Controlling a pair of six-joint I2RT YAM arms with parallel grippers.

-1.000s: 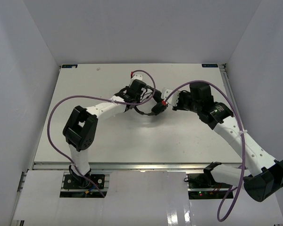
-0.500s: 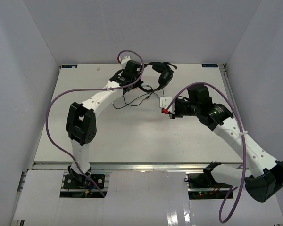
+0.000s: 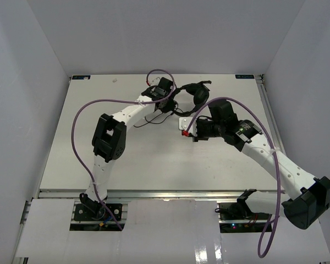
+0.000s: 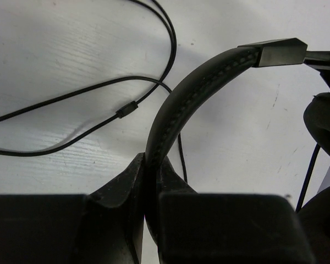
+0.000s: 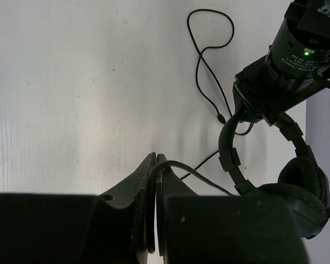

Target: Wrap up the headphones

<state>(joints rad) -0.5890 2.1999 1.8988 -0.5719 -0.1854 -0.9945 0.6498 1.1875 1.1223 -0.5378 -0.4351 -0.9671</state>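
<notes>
The black headphones (image 3: 196,92) lie at the far middle of the table. My left gripper (image 3: 172,94) is shut on their thin curved headband (image 4: 195,88), which runs up out of the jaws (image 4: 153,165) toward an ear cup (image 4: 325,122). The thin dark cord (image 4: 126,109) loops loosely on the table in front of it. My right gripper (image 3: 188,131) sits just in front of the headphones and is shut on a stretch of the cord (image 5: 179,165), which bends out of the jaws (image 5: 155,165) toward the ear cup (image 5: 303,184). The cord's plug end is not clearly visible.
Thick purple cables (image 3: 77,118) arc over both arms. The white table (image 3: 99,159) is boxed in by grey walls on the left, right and far sides. A loose cord loop (image 5: 209,33) lies in front of the left arm's wrist (image 5: 289,60).
</notes>
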